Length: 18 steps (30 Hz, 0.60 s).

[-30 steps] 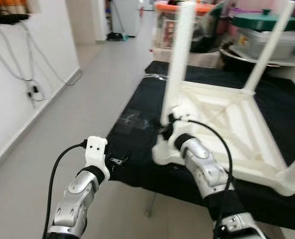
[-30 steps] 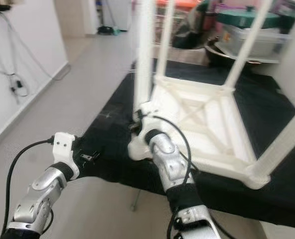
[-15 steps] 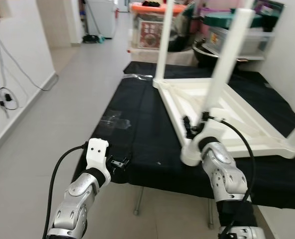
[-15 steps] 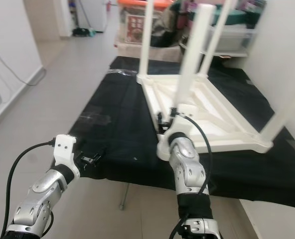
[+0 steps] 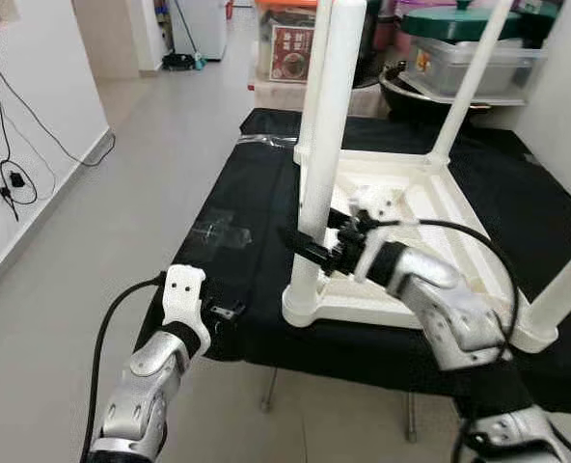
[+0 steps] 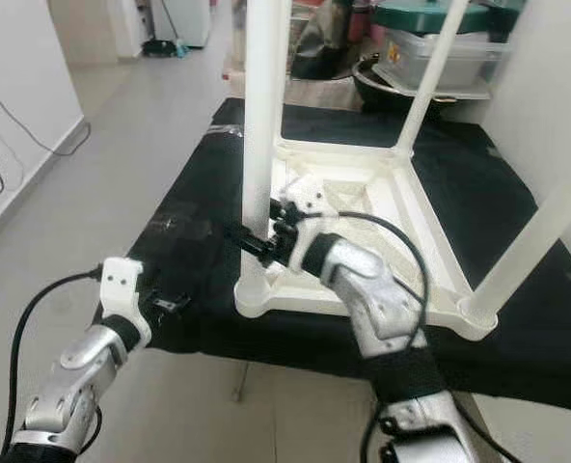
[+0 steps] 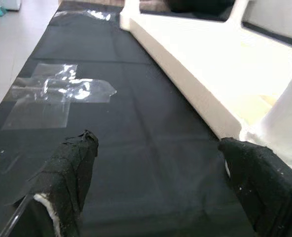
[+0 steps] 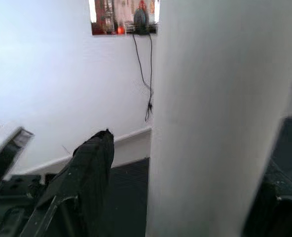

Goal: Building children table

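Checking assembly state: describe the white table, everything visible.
The table is white, plastic-looking, upside down on the black cloth, its ribbed underside facing up. Round legs rise from its corners. The right pincer straddles the nearest leg low down, fingers either side. The left pincer is open at the cloth edge, apart from it.

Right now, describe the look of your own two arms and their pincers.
Both arms are silver metal segments with black joint bands. The left pincer sits beyond a white plastic wrist block with small holes; a black cable loops from that block down the arm. The right pincer has two long black fingers behind a white mount, and a black cable arcs over its forearm. The left wrist view shows matte black, cloth-like fingertips.
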### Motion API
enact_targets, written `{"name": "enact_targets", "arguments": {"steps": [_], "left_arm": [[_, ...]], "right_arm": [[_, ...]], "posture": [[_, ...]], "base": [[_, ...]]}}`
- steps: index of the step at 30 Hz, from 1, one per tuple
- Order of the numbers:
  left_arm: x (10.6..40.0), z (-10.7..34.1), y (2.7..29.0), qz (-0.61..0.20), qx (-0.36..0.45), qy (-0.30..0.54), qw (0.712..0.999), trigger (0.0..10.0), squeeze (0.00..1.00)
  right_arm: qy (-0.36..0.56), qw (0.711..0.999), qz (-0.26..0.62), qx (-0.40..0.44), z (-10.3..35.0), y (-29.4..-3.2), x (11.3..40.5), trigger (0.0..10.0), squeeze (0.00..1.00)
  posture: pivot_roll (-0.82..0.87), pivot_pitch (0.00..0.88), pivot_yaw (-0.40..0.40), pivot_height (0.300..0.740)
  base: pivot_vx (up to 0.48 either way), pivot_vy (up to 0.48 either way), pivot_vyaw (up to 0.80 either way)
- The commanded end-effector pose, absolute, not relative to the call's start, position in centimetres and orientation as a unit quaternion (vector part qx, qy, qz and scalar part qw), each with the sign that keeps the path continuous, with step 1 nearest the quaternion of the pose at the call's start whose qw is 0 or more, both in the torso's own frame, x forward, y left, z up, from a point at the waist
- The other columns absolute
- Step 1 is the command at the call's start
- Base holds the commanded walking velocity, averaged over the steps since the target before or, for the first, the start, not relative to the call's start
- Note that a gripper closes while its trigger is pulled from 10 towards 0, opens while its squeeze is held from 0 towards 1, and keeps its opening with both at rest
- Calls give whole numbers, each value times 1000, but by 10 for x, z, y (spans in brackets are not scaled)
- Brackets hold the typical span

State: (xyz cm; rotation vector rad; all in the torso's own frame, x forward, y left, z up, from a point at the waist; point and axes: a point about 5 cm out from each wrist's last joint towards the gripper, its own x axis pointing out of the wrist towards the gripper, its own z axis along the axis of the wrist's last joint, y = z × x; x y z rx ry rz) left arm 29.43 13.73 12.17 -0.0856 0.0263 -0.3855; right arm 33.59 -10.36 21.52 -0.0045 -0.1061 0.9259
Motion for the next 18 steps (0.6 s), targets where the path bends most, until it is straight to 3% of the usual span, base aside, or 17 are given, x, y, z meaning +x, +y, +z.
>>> {"name": "enact_targets", "arguments": {"steps": [1, 2, 5, 6, 7, 9, 10, 11, 13, 14, 16, 18], "left_arm": [[293, 118, 141, -185, -40, 19, 982, 10000, 0], [292, 117, 143, -181, -39, 19, 983, 10000, 0], [292, 116, 140, -182, -40, 20, 982, 10000, 0], [292, 116, 138, -185, -41, 21, 982, 10000, 0], [292, 116, 135, -189, -41, 21, 981, 10000, 0], [292, 116, 134, -191, -42, 21, 980, 10000, 0], [291, 116, 134, -192, -41, 21, 980, 10000, 0], [291, 116, 134, -192, -41, 21, 980, 10000, 0], [291, 116, 135, -192, -40, 22, 980, 10000, 0], [291, 116, 135, -192, -40, 22, 980, 10000, 0], [290, 115, 137, -191, -39, 23, 981, 10000, 0], [290, 114, 138, -190, -39, 24, 981, 10000, 0]], "right_arm": [[-43, 888, 457, -18, 209, -86, 341, 10000, 0], [-37, 890, 454, -23, 205, -78, 344, 9569, 0], [-33, 892, 450, -35, 201, -68, 346, 10000, 0], [-29, 896, 443, -27, 200, -67, 347, 7765, 0], [-20, 907, 420, -18, 197, -70, 349, 0, 0], [-14, 915, 404, -12, 195, -73, 351, 0, 0], [44, 971, 234, -2, 178, -101, 366, 0, 0], [44, 971, 234, -2, 178, -101, 366, 0, 0], [88, 995, 33, 44, 162, -134, 369, 0, 0], [88, 995, 33, 44, 162, -134, 369, 0, 0], [109, 985, -111, 80, 148, -159, 352, 0, 0], [107, 980, -145, 85, 145, -164, 344, 0, 0]], "posture": [[137, 0, -100, 740], [136, 0, -100, 740], [128, 0, -91, 740], [127, 0, -90, 740], [127, 0, -90, 740], [124, 0, -86, 740], [114, 0, -81, 740], [114, 0, -81, 740], [111, 0, -84, 740], [111, 0, -84, 740], [106, 0, -80, 740], [106, 0, -80, 740]], "base": [[0, 0, 0], [0, 0, 0], [0, 0, 0], [0, 0, 0], [0, 0, 0], [0, 0, 0], [0, 0, 0], [0, 0, 0], [0, 0, 0], [0, 0, 0], [0, 0, 0], [0, 0, 0]]}}
